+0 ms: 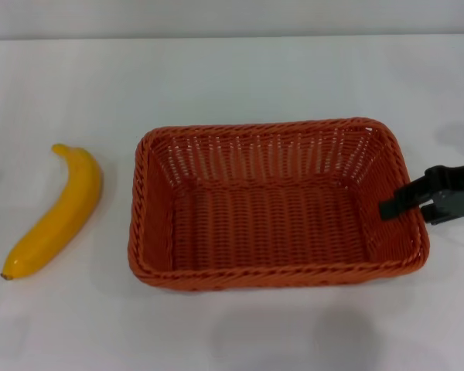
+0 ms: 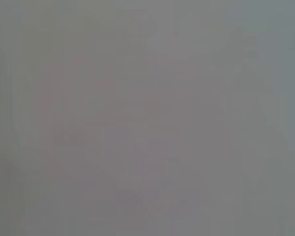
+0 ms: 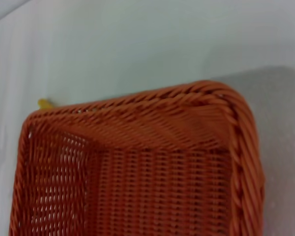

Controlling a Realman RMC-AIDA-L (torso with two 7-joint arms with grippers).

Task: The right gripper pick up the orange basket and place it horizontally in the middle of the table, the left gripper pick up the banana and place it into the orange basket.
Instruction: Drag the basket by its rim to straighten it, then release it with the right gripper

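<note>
The plain white tabletop (image 1: 240, 77) fills the head view and carries everything else. On it, roughly in the middle, sits the large burnt-orange rectangular woven basket (image 1: 274, 205) with a braided rim and slatted sloping sides, its long side running across the view and its inside holding nothing. The right wrist view looks down into one end of this basket (image 3: 137, 167), with white tabletop (image 3: 137, 44) beyond its rim.

Close beside the basket, on the robot's left, lies the single smooth yellow curved banana (image 1: 58, 212), flat on the tabletop, its small dark tip toward the near edge. A sliver of the banana (image 3: 44, 103) peeks over the basket's rim in the right wrist view.

The right tool (image 1: 406, 202), a black two-fingered claw, is at the basket's right-hand short rim, touching or overlapping it; I cannot tell whether its fingers are apart or clamped on the rim.

The left wrist view is a featureless grey blur.
</note>
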